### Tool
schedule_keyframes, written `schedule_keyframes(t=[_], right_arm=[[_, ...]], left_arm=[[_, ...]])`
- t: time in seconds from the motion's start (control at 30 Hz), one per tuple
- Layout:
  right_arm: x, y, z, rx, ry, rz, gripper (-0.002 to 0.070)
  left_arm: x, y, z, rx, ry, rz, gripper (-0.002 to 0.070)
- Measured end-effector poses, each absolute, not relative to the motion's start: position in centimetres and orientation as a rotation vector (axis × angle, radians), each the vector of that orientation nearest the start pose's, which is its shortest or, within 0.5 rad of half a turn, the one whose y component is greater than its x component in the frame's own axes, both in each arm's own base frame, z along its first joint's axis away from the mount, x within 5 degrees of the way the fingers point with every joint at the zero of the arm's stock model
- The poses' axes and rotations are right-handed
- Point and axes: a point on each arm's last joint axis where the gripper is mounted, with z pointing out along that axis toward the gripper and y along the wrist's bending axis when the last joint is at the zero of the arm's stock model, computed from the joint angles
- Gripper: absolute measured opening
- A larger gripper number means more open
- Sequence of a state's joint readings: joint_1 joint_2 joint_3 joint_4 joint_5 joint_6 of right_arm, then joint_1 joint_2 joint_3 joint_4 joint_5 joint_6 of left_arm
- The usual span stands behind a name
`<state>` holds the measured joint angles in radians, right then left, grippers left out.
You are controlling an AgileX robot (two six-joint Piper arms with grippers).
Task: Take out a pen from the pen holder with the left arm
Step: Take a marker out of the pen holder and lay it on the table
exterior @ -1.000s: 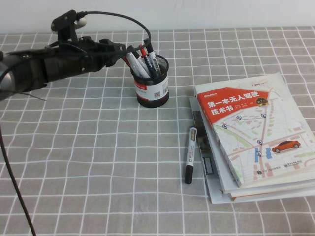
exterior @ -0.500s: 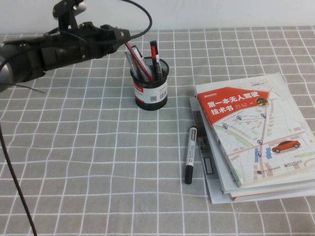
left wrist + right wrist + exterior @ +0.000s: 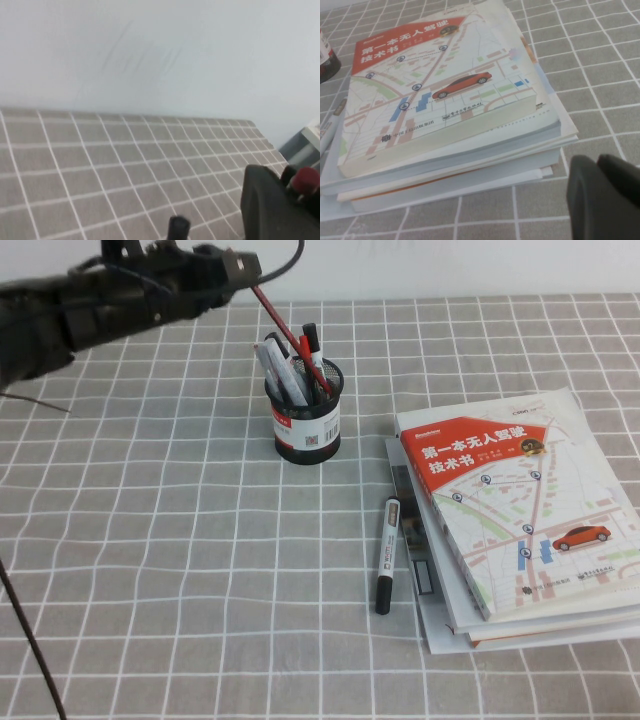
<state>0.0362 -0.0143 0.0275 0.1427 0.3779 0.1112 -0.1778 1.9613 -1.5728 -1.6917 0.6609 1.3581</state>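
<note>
Jaws of my left gripper (image 3: 238,267) are clamping shut on the upper end of a red pen (image 3: 280,320), high over the worktop's (image 3: 150,540) far left. The pen is slanting down, its lower end among other pens in the black pen holder (image 3: 308,425). Further right, a marker (image 3: 385,555) is lying beside the book stack (image 3: 510,510). My right gripper (image 3: 605,200) is hovering near that stack's corner.

There was one black mesh pen holder (image 3: 308,425). One thin red pen (image 3: 279,324) and about four other pens (image 3: 290,380) were in it. There was one black-and-white marker (image 3: 385,555) and at least three stacked books (image 3: 510,510).
</note>
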Motion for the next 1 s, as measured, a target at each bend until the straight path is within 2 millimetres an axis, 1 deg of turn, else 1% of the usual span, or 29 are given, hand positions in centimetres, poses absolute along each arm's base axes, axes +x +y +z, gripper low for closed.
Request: schedule_keyframes(t=[0.1,0.23,0.33,0.4,0.43,0.53,0.57,0.67,0.8,0.9,1.0], right_arm=[[5.2,0.7,17.1,0.159,1.871,0.242,-0.0013],[5.2,0.7,17.1,0.159,1.871,0.242,-0.0013],[5.2,0.7,17.1,0.159,1.871,0.242,-0.0013],[5.2,0.7,17.1,0.159,1.871,0.242,-0.0013],[5.2,0.7,17.1,0.159,1.871,0.242,-0.0013],[5.2,0.7,17.1,0.159,1.871,0.242,-0.0013],[5.2,0.7,17.1,0.159,1.871,0.242,-0.0013],[5.2,0.7,17.1,0.159,1.871,0.242,-0.0013],[5.2,0.7,17.1,0.159,1.871,0.242,-0.0013],[5.2,0.7,17.1,0.159,1.871,0.242,-0.0013],[5.2,0.7,17.1,0.159,1.871,0.242,-0.0013]], left_arm=[[43.2,-13.3,32.5,0.355,1.779,-0.91,0.0023],[41.1,-12.8,35.9,0.424,1.758,-0.845,0.0023],[38.8,-12.6,38.5,0.474,1.759,-0.832,0.0023],[37.5,-12.5,39.8,0.503,1.766,-0.845,0.0023],[36.4,-12.5,40.5,0.535,1.78,-0.853,0.0023],[34.0,-12.4,41.6,0.627,1.847,-0.873,0.0023],[33.2,-12.4,41.8,0.662,1.882,-0.878,0.0023],[31.4,-12.2,41.5,0.751,2.016,-0.888,0.0023],[30.1,-12.8,40.5,0.839,2.172,-0.858,0.0023],[29.1,-14.4,39.6,0.926,2.26,-0.803,0.0023],[27.9,-17.0,38.9,1.031,2.282,-0.789,0.0023]])
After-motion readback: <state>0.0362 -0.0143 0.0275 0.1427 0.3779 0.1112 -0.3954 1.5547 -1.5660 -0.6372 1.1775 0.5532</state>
